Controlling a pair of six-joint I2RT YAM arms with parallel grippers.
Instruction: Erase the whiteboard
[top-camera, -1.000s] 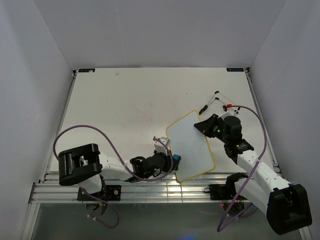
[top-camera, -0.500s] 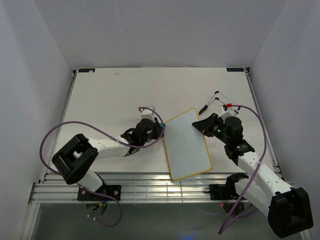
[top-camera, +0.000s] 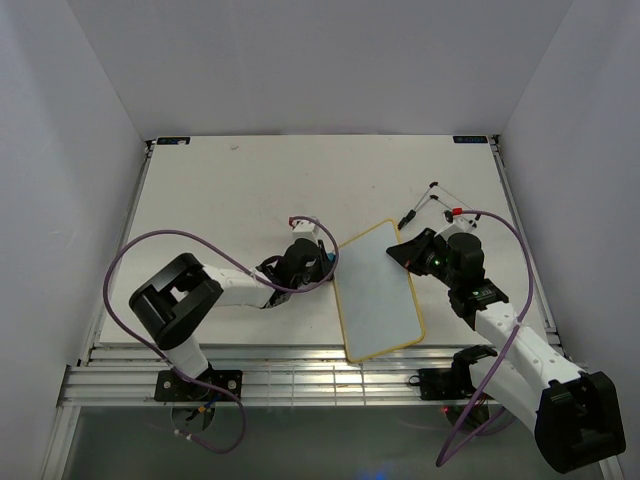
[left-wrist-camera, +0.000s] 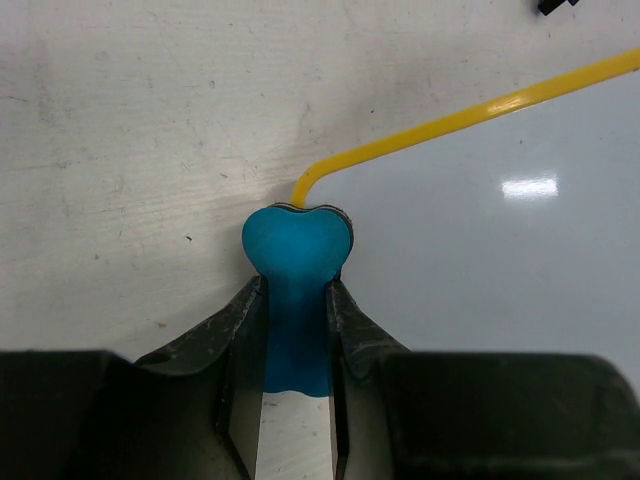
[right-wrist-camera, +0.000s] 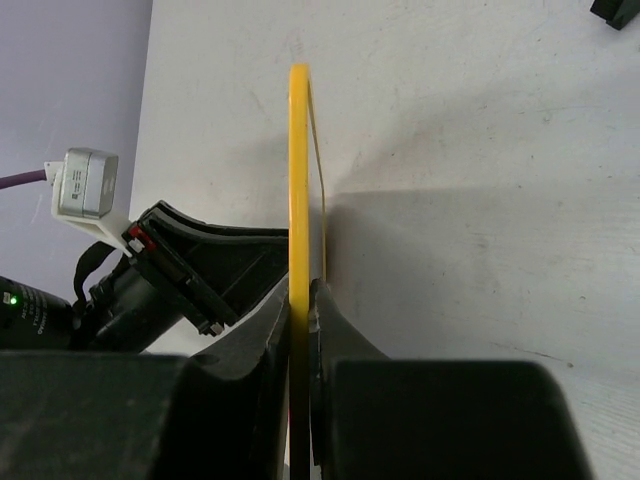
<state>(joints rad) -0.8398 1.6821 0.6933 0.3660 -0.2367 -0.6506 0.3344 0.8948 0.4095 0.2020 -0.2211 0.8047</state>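
Our left gripper (left-wrist-camera: 292, 292) is closed narrowly on the waist of a teal eraser (left-wrist-camera: 297, 240), one finger pressed to each side. The eraser's rounded head sticks out past the fingertips and touches the rounded corner of the board (left-wrist-camera: 480, 250), right where the yellow frame (left-wrist-camera: 440, 122) bends. From this wrist we see the board's surface as plain pale white with one spot of glare, and the bare, scuffed table (left-wrist-camera: 130, 150) lies to the left of it.

Our right gripper (right-wrist-camera: 303, 300) pinches the board's edge. From that wrist the yellow frame shows edge-on, running straight up between the two fingers, with the board's shadow on the table to the right. The left arm's wrist sits just beyond the board on the left.

From above, the board lies right of the table's middle, between our two grippers. Its long side runs from the right gripper's hold at the far right edge towards the near edge of the table. The left gripper is at its far left corner. We cannot tell from above how steeply the board is tilted.
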